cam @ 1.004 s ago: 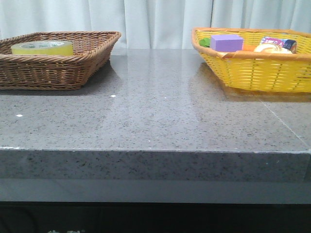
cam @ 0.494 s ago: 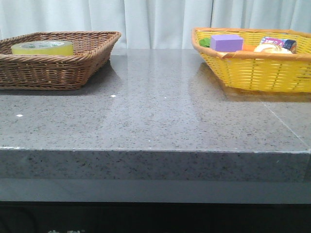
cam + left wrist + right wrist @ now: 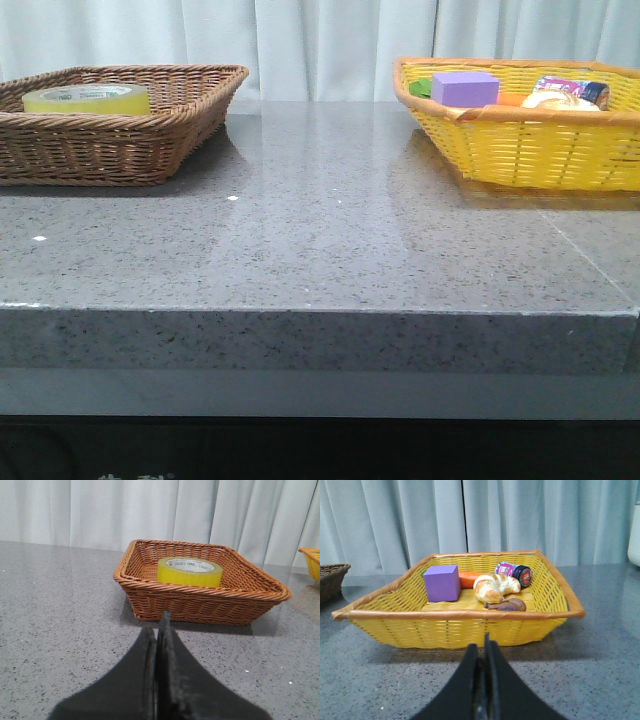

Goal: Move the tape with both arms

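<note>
The yellow tape roll (image 3: 86, 97) lies flat in the brown wicker basket (image 3: 180, 125) at the back left of the table. It also shows in the left wrist view (image 3: 190, 571), inside that basket (image 3: 200, 602). My left gripper (image 3: 159, 630) is shut and empty, low over the table in front of the basket. My right gripper (image 3: 484, 650) is shut and empty, in front of the yellow basket (image 3: 460, 627). Neither arm shows in the front view.
The yellow basket (image 3: 530, 150) at the back right holds a purple block (image 3: 465, 88), a carrot, a croissant (image 3: 495, 587), a small jar (image 3: 514, 572) and a dark item. A grey stone tabletop (image 3: 330, 240) lies between the baskets; white curtain behind.
</note>
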Robot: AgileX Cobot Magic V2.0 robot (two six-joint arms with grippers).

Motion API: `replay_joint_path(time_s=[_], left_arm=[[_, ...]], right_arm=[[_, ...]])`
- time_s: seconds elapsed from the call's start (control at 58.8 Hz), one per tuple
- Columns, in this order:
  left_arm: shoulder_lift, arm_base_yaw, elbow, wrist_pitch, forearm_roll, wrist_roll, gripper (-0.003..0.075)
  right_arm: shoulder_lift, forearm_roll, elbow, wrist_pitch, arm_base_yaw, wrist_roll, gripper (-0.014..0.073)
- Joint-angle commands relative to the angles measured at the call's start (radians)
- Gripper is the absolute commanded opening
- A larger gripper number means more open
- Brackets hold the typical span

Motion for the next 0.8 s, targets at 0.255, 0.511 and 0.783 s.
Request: replay_joint_path(time_s=[0.255, 0.511, 0.783], left_arm=[[-0.017, 0.001, 0.037, -0.081, -0.007, 0.000, -0.0020], [-0.017, 0.001, 0.037, -0.081, -0.007, 0.000, -0.0020], [-0.017, 0.001, 0.037, -0.081, -0.007, 0.000, -0.0020]], right_arm=[[-0.028, 0.003, -0.025, -0.057, -0.066, 0.003, -0.0068], [-0.028, 0.003, -0.025, -0.033, -0.066, -0.028, -0.0068], [-0.028, 0.007, -0.025, -0.042, -0.066, -0.045, -0.0068]])
